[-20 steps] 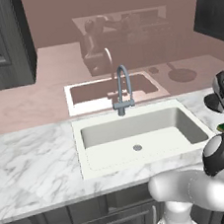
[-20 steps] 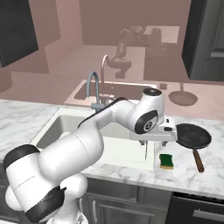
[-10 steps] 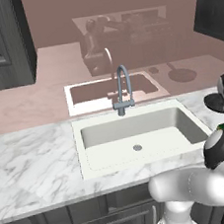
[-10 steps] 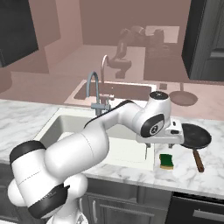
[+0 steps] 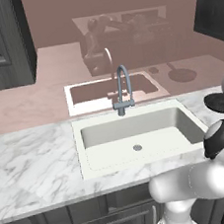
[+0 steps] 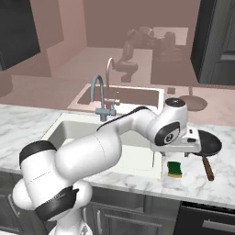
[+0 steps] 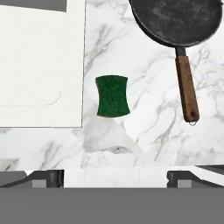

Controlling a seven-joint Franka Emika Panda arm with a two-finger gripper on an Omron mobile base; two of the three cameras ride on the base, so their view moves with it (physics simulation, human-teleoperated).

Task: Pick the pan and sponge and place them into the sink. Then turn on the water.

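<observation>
The green-topped sponge [image 7: 112, 96] lies flat on the marble counter, just right of the white sink [image 7: 41, 65]. My gripper [image 7: 114, 177] hangs open above it, with one dark fingertip on each side and nothing between them. The black pan [image 7: 177, 19] sits beyond the sponge, and its brown handle [image 7: 187, 87] points back toward the counter's front. In the right base view my gripper [image 6: 176, 154] hovers over the sponge [image 6: 175, 169], with the pan [image 6: 207, 143] just to its right. The sink [image 5: 138, 145] holds nothing. No water is in view at the grey faucet [image 5: 123, 90].
A pink mirrored wall behind the counter repeats the sink and pan. Dark cabinets stand at the upper left [image 5: 1, 43] and upper right [image 6: 215, 41]. Marble counter [image 5: 36, 168] stretches to the left of the sink. The counter's front edge runs close below the sponge.
My arm has swung a little to the right, carrying the open hand from beside the sink's right rim to above the sponge. Pan and sponge have not moved.
</observation>
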